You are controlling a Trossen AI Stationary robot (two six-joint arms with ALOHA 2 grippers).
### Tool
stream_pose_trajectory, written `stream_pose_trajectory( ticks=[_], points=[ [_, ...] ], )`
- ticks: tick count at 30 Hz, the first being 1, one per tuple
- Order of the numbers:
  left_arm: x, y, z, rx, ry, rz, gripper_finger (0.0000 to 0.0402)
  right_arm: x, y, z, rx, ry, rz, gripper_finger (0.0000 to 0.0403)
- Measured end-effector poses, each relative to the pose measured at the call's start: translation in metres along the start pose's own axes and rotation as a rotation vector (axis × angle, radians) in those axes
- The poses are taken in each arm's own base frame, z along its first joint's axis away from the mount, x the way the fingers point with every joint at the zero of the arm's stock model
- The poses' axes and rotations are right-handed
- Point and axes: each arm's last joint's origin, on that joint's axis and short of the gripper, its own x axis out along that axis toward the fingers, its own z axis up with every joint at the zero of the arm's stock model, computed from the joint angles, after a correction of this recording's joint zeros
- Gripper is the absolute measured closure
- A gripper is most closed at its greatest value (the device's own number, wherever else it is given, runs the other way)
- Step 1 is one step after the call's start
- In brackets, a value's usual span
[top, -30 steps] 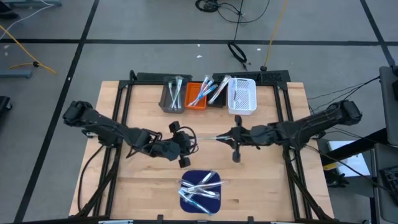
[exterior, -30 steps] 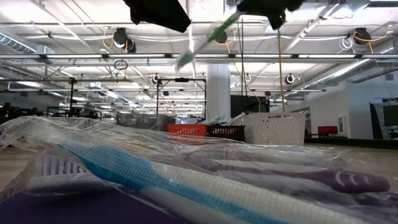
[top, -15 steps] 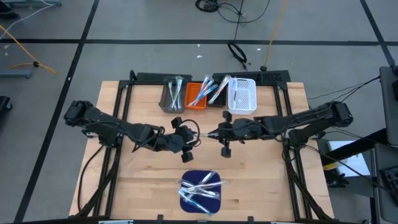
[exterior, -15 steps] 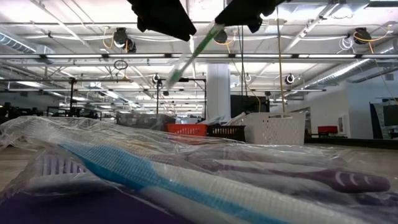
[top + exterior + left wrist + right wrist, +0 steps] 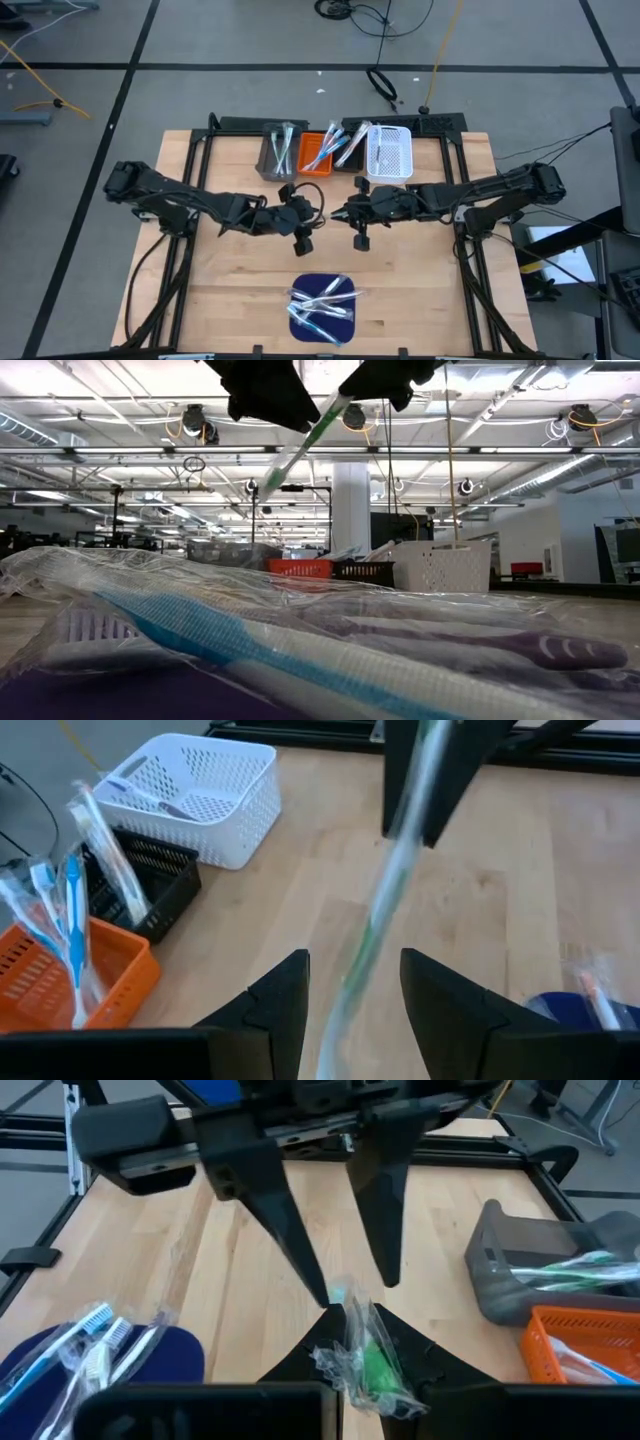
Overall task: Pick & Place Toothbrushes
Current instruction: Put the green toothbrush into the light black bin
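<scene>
Table point(image 5: 420, 270) mid | R gripper point(image 5: 338, 213) pinching toothbrush point(image 5: 385, 910) | tip between spread L gripper point(image 5: 316, 212) fingers

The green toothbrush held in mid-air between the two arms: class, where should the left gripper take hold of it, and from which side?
Grip the free end of the green toothbrush opposite the right gripper. It already lies between the left gripper's open fingers, so closing on the slim shaft from its own side seems best.
</scene>
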Motion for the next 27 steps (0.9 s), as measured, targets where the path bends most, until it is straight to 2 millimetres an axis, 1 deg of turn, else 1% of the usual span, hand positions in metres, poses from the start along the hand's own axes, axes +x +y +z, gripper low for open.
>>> stream_pose_trajectory(
  ticks=[5,8,10,12,15,17,19,20,21,24,27],
  points=[
    [0.011,0.003,-0.001,-0.012,0.02,-0.043,0.024,0.0,0.0,0.001,-0.01,-0.015,0.001,0.0384],
    [0.024,-0.001,-0.001,0.003,0.003,-0.087,0.024,0.0,0.001,0.002,-0.013,-0.019,0.021,0.0384],
    [0.027,0.0,-0.006,0.036,0.036,-0.083,0.0241,0.0,0.001,0.001,-0.014,-0.011,0.026,0.0384],
    [0.03,-0.001,-0.006,0.031,0.031,-0.081,0.0248,0.0,0.0,-0.001,-0.016,0.007,0.022,0.0385],
    [0.026,0.001,-0.008,0.03,0.055,-0.074,0.0284,0.001,0.0,-0.003,-0.018,0.022,0.021,0.0384],
    [0.025,0.001,-0.005,0.022,0.034,-0.077,0.0322,0.0,0.0,-0.003,-0.017,0.019,0.022,0.0384],
    [0.025,0.001,-0.005,0.025,0.038,-0.079,0.0365,0.0,0.0,-0.003,-0.017,0.019,0.021,0.0384],
    [0.025,0.001,-0.005,0.027,0.039,-0.085,0.0381,0.0,0.0,-0.003,-0.016,0.019,0.022,0.0385],
    [0.025,0.001,-0.005,0.03,0.038,-0.088,0.0387,0.0,0.0,-0.003,-0.016,0.02,0.028,0.0384],
    [0.025,0.001,-0.005,0.03,0.039,-0.097,0.0385,0.0,0.0,-0.003,-0.016,0.019,0.027,0.0384],
    [0.025,0.001,-0.006,0.031,0.045,-0.094,0.0393,0.001,0.0,-0.003,-0.016,0.019,0.027,0.0384]
  ],
)
